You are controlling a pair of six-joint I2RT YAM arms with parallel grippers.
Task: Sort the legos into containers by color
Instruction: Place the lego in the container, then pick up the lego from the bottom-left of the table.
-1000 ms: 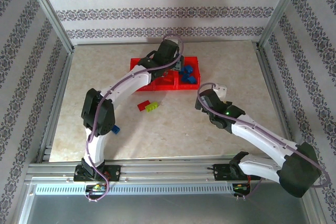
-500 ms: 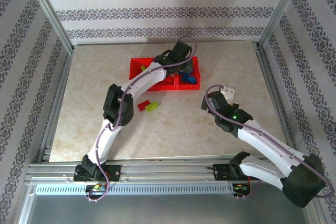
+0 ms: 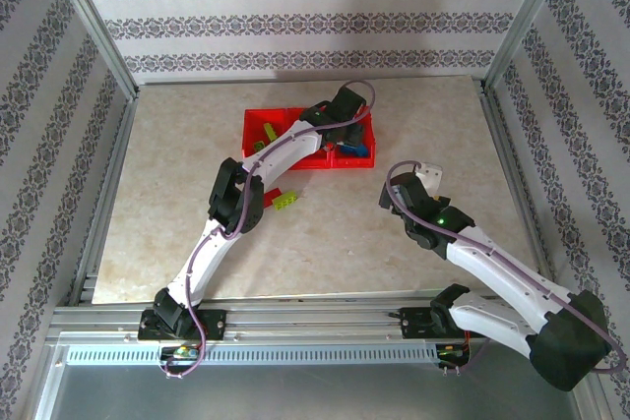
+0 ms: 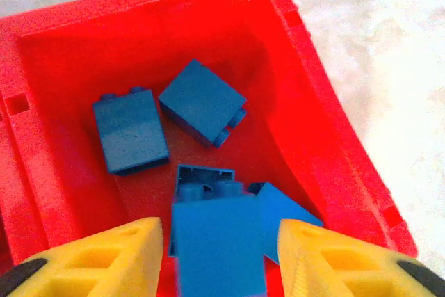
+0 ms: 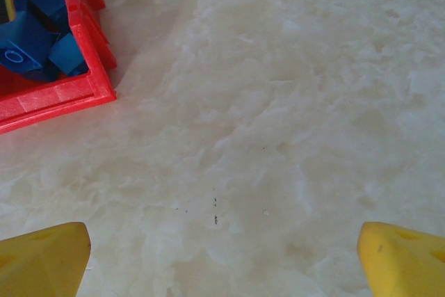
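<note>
L gripper (image 4: pixel 221 250) is hanging over the right-end bin of the containers (image 4: pixel 306 123), jaws standing partway open. A blue lego (image 4: pixel 219 231) is sitting btw the yellow fingers (image 4: pixel 104 259) w/ a thin gap showing on each side, so nothing is gripping it. Below it, four more blue bricks (image 4: pixel 131 130) are lying on that bin's floor. From the top cam, the L arm is reaching across the tray's near edge, wrist over that same end.

R gripper (image 5: pixel 222 245) is hovering wide open w/ nothing in it, over bare table (image 5: pixel 278 102), just off the tray's right near corner (image 5: pixel 69 95).

Green pieces (image 3: pixel 268 129) are lying in the tray's left-end bin. A red brick (image 3: pixel 270 196) and a lime brick (image 3: pixel 287 201) are lying loose just in front of the tray's near edge, side by side.
</note>
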